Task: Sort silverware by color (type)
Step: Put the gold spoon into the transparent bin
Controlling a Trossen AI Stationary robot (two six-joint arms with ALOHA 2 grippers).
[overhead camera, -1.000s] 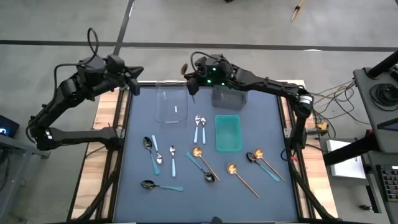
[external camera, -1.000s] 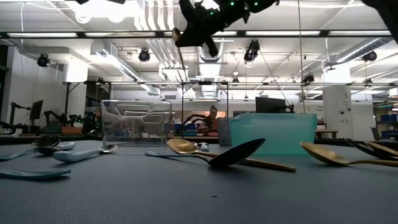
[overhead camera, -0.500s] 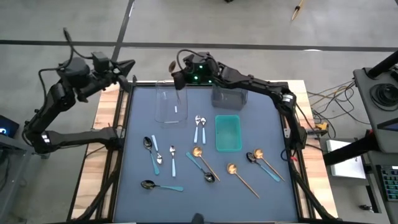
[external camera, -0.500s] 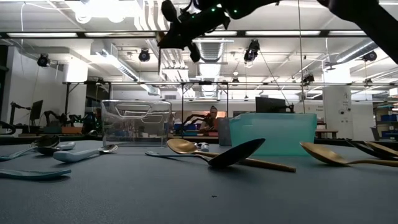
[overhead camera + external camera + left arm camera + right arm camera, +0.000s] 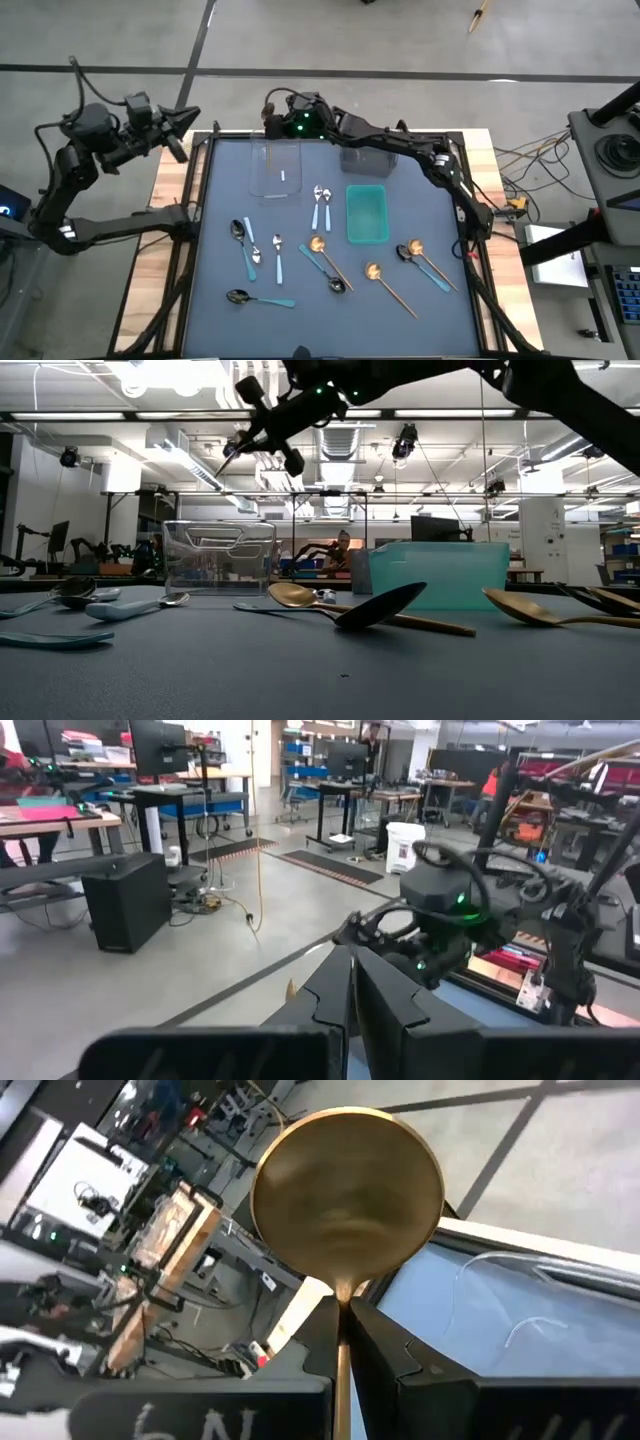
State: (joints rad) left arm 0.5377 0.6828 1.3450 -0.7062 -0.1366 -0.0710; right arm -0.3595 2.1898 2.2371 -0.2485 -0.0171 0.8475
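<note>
My right gripper (image 5: 343,1302) is shut on an all-gold spoon (image 5: 345,1195) whose bowl sticks out past the fingertips. It hangs high above the far left corner of the clear bin (image 5: 277,165), which holds no spoon. My left gripper (image 5: 186,120) is shut on nothing, beyond the table's far left corner. Several spoons lie flat on the mat: silver ones with light-blue handles (image 5: 320,205), dark ones with teal handles (image 5: 258,298) and gold ones (image 5: 390,285). My right gripper pinches the gold spoon's handle just behind the bowl (image 5: 343,1290) between its two fingers. The handle runs back along the fingers. The fingers come about level from the table's right side. The spoon is lifted clear, its bowl leading toward the table's left.
A grey bin (image 5: 368,155) stands at the far edge beside the clear one, and a teal bin (image 5: 367,213) sits just nearer. The spoons are scattered over the mat's near half. The room's floor lies beyond the far edge.
My right gripper has carried the gold spoon along the far edge toward the table's left, from beside the grey bin to the clear bin's far left corner, rolling its wrist as it went. My left gripper has drawn back leftward, away from the table's corner.
</note>
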